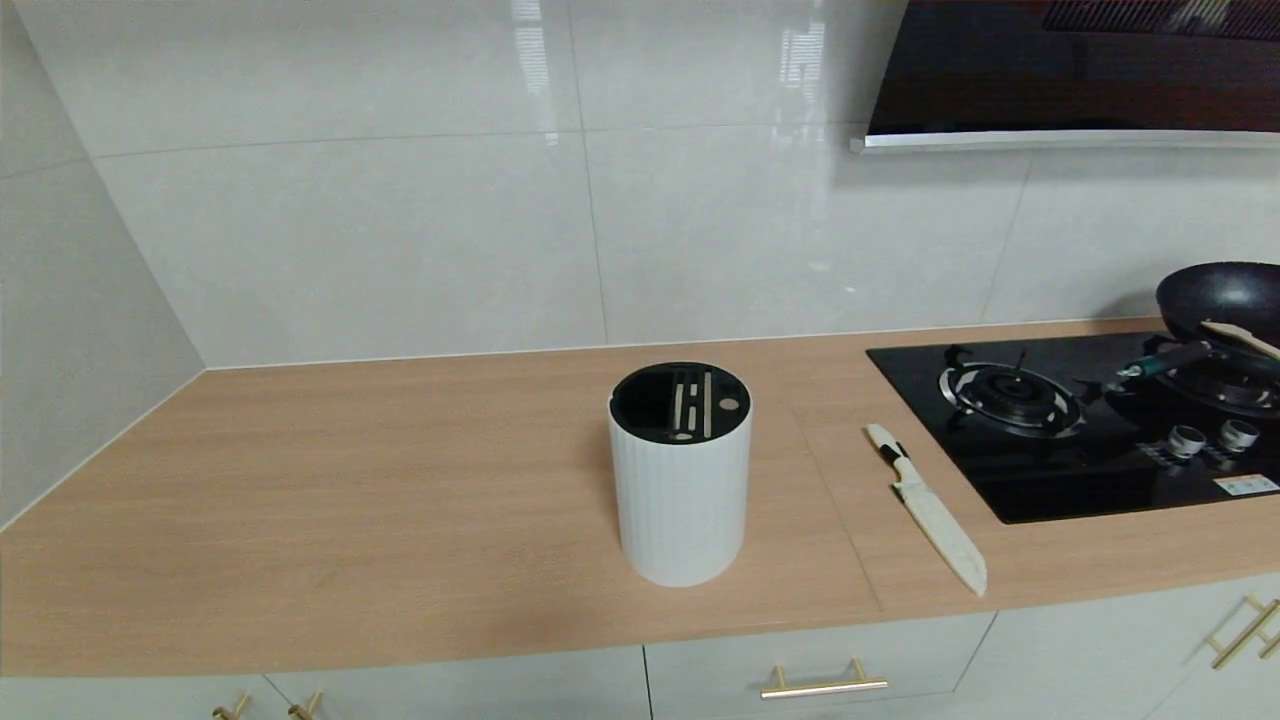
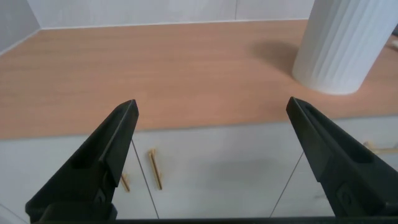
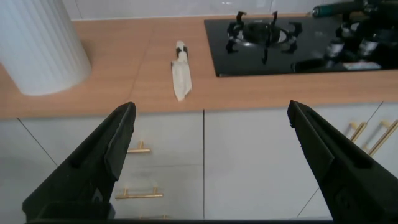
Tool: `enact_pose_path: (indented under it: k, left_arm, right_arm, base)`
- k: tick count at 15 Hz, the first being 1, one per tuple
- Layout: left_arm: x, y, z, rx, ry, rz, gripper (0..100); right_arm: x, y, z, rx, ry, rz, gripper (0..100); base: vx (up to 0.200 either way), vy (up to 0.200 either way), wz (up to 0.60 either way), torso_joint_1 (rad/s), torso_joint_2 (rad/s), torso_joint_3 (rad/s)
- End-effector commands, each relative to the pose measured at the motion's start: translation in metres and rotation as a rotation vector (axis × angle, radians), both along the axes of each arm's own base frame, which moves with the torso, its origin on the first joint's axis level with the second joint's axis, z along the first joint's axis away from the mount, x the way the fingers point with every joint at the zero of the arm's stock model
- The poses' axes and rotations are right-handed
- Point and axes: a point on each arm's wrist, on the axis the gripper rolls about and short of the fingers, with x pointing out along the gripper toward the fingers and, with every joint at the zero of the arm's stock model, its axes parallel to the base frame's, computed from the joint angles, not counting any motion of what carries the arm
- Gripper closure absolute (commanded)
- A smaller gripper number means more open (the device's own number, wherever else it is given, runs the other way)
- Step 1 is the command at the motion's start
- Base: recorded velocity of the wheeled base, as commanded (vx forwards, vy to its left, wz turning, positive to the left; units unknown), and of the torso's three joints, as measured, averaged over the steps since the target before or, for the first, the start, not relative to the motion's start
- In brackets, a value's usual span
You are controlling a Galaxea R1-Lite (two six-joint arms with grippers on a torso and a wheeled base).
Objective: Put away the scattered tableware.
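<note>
A white ribbed cutlery holder (image 1: 682, 478) with a black slotted top stands in the middle of the wooden counter (image 1: 350, 480). A white knife (image 1: 928, 507) with a black band on its handle lies flat to its right, blade toward the counter's front edge, beside the hob. My left gripper (image 2: 211, 115) is open, held in front of the counter below its edge, with the holder (image 2: 341, 43) ahead of it. My right gripper (image 3: 211, 118) is open too, out in front of the cabinet doors, with the knife (image 3: 181, 70) and the holder (image 3: 38, 45) on the counter beyond it.
A black gas hob (image 1: 1090, 425) fills the counter's right end, with a dark pan (image 1: 1225, 300) holding a wooden spatula on its far burner. A range hood (image 1: 1070, 75) hangs above. Cabinet doors with brass handles (image 1: 823, 684) sit under the counter. Tiled walls close the back and left.
</note>
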Motion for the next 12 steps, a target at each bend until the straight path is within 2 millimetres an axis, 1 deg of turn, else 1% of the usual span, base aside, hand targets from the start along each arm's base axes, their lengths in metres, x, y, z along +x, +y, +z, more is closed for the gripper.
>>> enact_pose_path:
  k: [1, 4, 9, 12]
  left_arm:
    - [0.0000, 0.0000, -0.0001, 0.000, 0.000, 0.000, 0]
    - [0.0000, 0.0000, -0.0001, 0.000, 0.000, 0.000, 0]
    - [0.0000, 0.0000, -0.0001, 0.000, 0.000, 0.000, 0]
    - [0.0000, 0.0000, -0.0001, 0.000, 0.000, 0.000, 0]
  right_arm:
    - [0.0001, 0.0000, 0.0000, 0.000, 0.001, 0.001, 0]
    - [0.0001, 0.0000, 0.0000, 0.000, 0.001, 0.001, 0]
    - [0.0001, 0.0000, 0.0000, 0.000, 0.001, 0.001, 0]
    - [0.0002, 0.0000, -0.0004, -0.005, 0.003, 0.001, 0]
  base:
    - [0.000, 0.000, 0.00, 0.256, -0.58, -0.310]
    - [0.000, 0.000, 0.00, 0.206, -0.44, -0.243]
    - [0.000, 0.000, 0.00, 0.172, -0.37, -0.191]
    - [0.000, 0.000, 0.00, 0.017, -0.03, -0.015]
